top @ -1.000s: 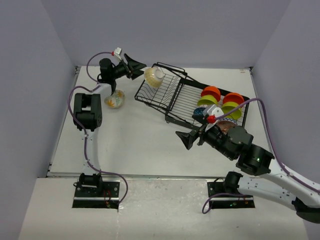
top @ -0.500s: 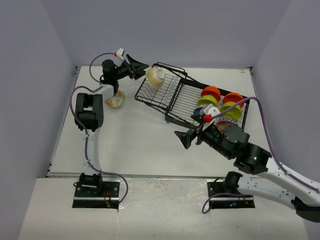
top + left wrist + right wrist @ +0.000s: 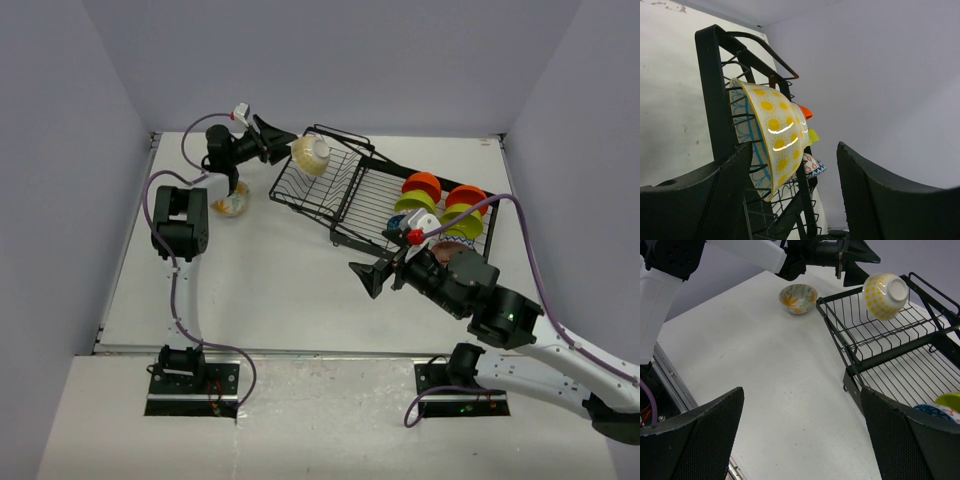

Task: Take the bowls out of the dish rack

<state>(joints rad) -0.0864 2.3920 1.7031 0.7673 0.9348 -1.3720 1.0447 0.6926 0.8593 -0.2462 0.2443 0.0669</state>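
White table (image 3: pixel 260 290) below, left arm (image 3: pixel 222 150) stretches toward cream-yellow bowl (image 3: pixel 311 154).

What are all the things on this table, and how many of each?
Black wire dish rack: one, black, far right of table.
Cream-yellow dotted bowl: one, on its side, rack's left section.
Orange bowls: two, rack's right section.
Lime green bowls: at least two, beside the orange ones.
Blue patterned bowls: at least two, rack's near edge.
Brownish pink bowl: one, partly hidden by right arm.
White floral bowl: one, upright on table, left of rack.
White table: one.
Left gripper: black, open just short of dotted bowl.
Right gripper: black, open, over table.
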